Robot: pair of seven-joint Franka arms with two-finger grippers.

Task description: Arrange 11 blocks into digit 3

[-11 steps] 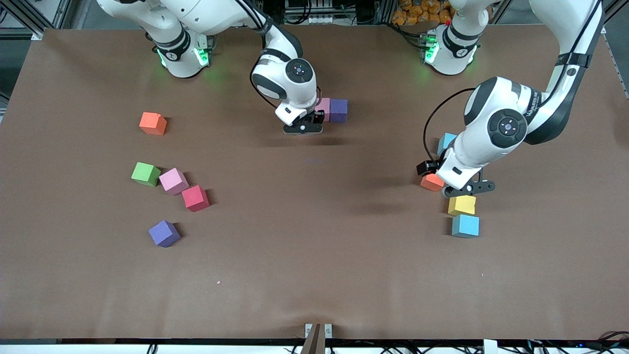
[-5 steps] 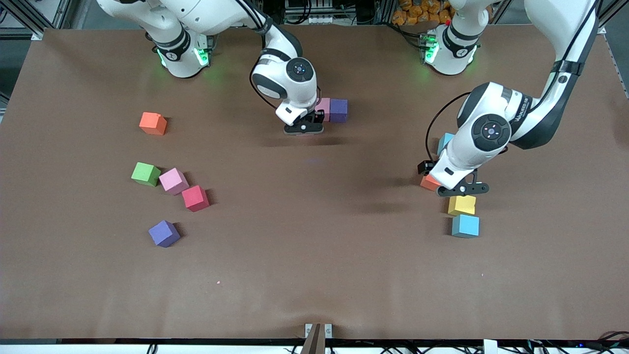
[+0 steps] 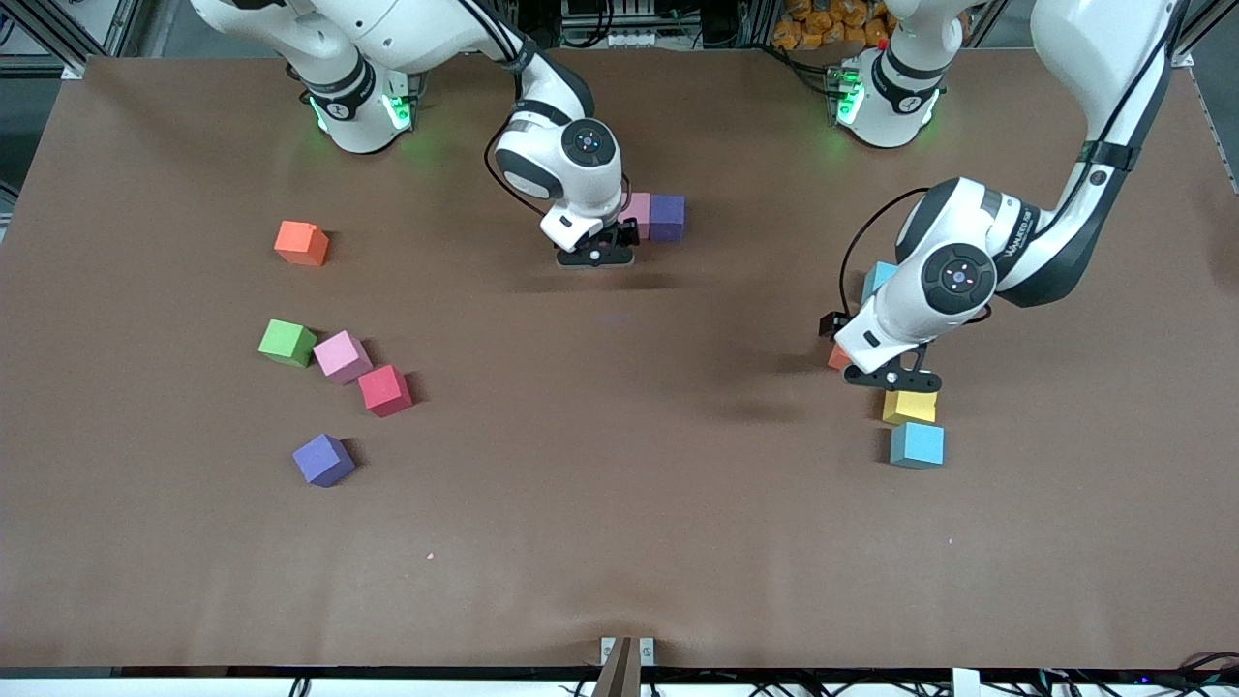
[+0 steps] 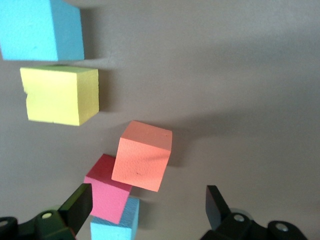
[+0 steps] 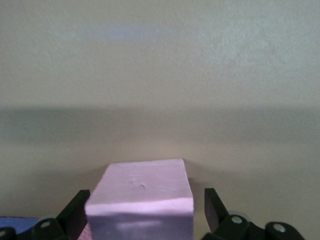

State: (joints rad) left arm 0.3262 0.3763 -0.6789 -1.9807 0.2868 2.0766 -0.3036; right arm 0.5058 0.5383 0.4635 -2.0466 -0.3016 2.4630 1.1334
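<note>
My right gripper [image 3: 596, 255] is down at the table, open, with a pink block [image 5: 142, 195] between its fingers and a gap on one side. That block is hidden under the hand in the front view. Beside it, touching each other, sit another pink block [image 3: 636, 207] and a purple block [image 3: 667, 217]. My left gripper [image 3: 894, 375] hangs open over an orange block [image 4: 142, 155] that leans on a red-pink block [image 4: 107, 192] and a light blue block [image 4: 116, 223]. A yellow block [image 3: 910, 407] and a blue block [image 3: 917, 444] lie nearer the front camera.
Toward the right arm's end lie an orange block [image 3: 301, 242], a green cube [image 3: 287, 342], a pink block [image 3: 342, 356], a red block [image 3: 384, 390] and a purple block [image 3: 322, 459]. Bare brown table spreads between the two groups.
My right gripper has opened and let go of the pink block. My left hand has drifted a little toward the right arm's end, over the orange block.
</note>
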